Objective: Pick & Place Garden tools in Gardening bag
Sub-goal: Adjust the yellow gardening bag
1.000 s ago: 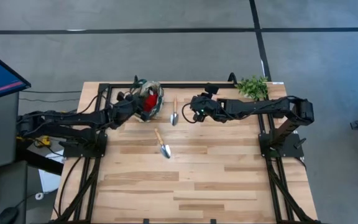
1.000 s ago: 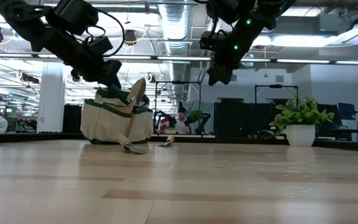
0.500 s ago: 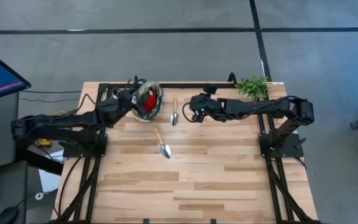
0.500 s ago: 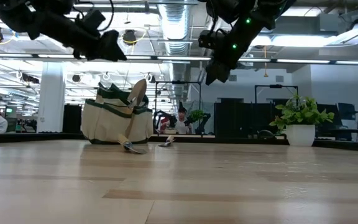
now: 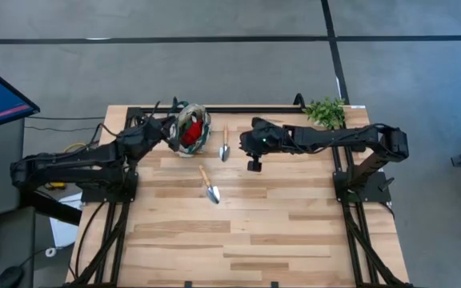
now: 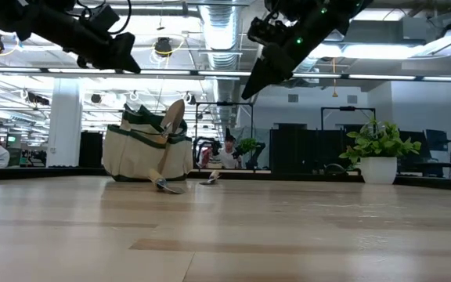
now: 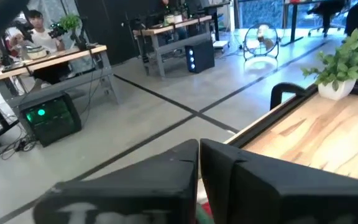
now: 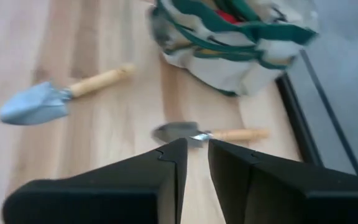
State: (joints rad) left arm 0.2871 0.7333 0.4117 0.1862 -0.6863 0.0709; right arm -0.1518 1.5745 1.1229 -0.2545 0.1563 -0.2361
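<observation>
The gardening bag [image 5: 190, 130] sits at the far edge of the table [image 5: 278, 232], its mouth up, with a red glove-like piece [image 5: 191, 134] already inside. Two trowels lie outside it: one [image 5: 224, 144] just beside the bag, the other [image 5: 209, 185] nearer the table's middle, so both are probably yet to be packed. The right gripper [image 8: 191, 152] hangs above the table near the closer trowel, aimed at it, its fingers nearly together and holding nothing. The left gripper [image 7: 199, 163] hovers by the bag's left side, its fingers pressed close and empty.

The high view gives the layout, while the low view shows both arms raised clear of the wood. Only the right wrist view shows the near trowel's blade lined up with the finger gap.
</observation>
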